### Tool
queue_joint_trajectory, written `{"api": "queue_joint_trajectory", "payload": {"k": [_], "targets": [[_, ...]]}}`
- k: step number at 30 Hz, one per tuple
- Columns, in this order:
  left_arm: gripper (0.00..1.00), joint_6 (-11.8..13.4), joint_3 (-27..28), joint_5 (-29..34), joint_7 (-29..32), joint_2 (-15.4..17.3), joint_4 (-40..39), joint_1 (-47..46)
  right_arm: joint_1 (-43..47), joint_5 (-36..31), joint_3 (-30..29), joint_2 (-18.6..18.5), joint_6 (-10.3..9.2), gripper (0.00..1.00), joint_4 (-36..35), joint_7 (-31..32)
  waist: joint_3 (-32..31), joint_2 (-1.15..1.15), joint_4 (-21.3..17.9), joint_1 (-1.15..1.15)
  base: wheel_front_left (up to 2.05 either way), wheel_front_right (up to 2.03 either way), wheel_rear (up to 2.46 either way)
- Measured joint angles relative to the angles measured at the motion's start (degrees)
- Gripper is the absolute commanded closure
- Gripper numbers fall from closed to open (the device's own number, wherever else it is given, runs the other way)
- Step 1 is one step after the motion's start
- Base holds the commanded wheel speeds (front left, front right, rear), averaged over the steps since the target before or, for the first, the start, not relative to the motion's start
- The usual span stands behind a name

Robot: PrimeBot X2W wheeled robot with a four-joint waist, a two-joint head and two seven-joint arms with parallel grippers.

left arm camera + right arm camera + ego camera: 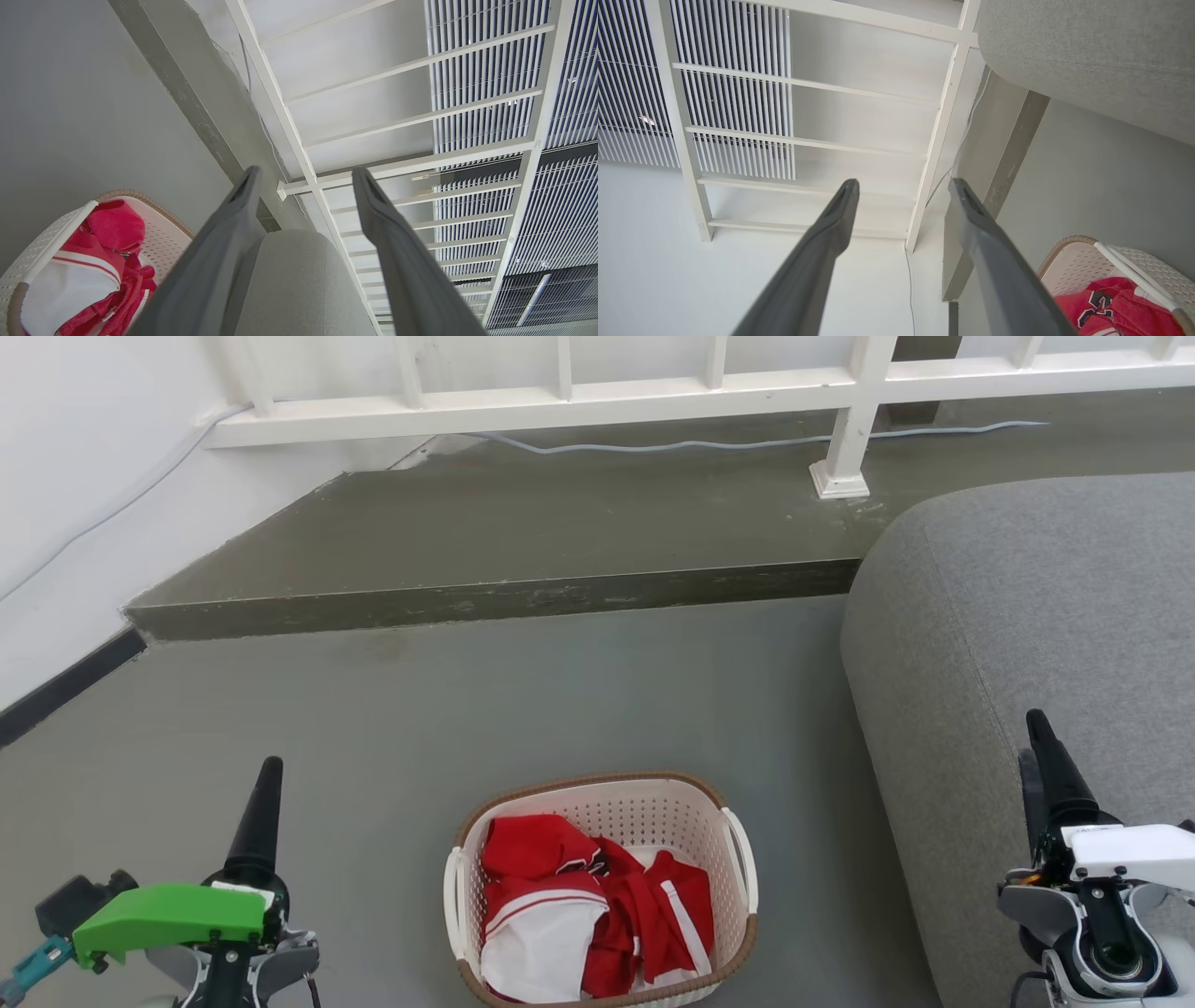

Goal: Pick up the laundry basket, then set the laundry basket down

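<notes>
The laundry basket [653, 807], cream with a brown rim and white side handles, sits on the grey floor at the bottom centre of the head view. Red and white clothes [588, 915] fill it. My left gripper [266, 775] stands off to the basket's left, and my right gripper [1036, 733] is to its right, in front of the sofa. The wrist views show both grippers open and empty, left gripper [306, 177] and right gripper [903, 186] each pointing forward, almost level. A corner of the basket [46, 242] appears at lower left there, and the basket [1073, 261] at lower right.
A grey sofa [1046, 644] bulks on the right, close to the basket. A raised dark step [504, 602] crosses the floor ahead, with a white railing [560, 406] and a pale cable [709, 446] on it. A white wall [65, 476] stands at left.
</notes>
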Motion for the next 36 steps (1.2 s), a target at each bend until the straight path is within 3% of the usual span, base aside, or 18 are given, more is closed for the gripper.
{"api": "queue_joint_trajectory", "payload": {"k": [8, 14, 36], "targets": [[0.0, 0.0, -2.0, 7.4, -1.5, 1.5, -0.5, -0.9, -0.6, -7.2, 1.9, -1.7, -0.08, 0.0, 0.0, -1.6, -0.1, 0.0, 0.0, 0.0, 0.0, 0.0, 0.0], [0.0, 0.3, -3.5, 13.2, -2.6, 1.8, -1.1, -1.3, -1.2, -13.7, 3.8, -2.8, -1.24, 0.0, -0.3, -2.9, -0.3, 0.0, 0.0, 0.0, 0.0, 0.0, 0.0], [0.0, 5.1, -9.1, 38.9, -6.6, 3.7, -5.7, -3.7, -2.9, -38.3, 9.8, -6.2, -5.68, 0.0, -3.3, -6.8, -0.5, 0.0, 0.0, 0.0, 0.0, 0.0, 0.0]]}}
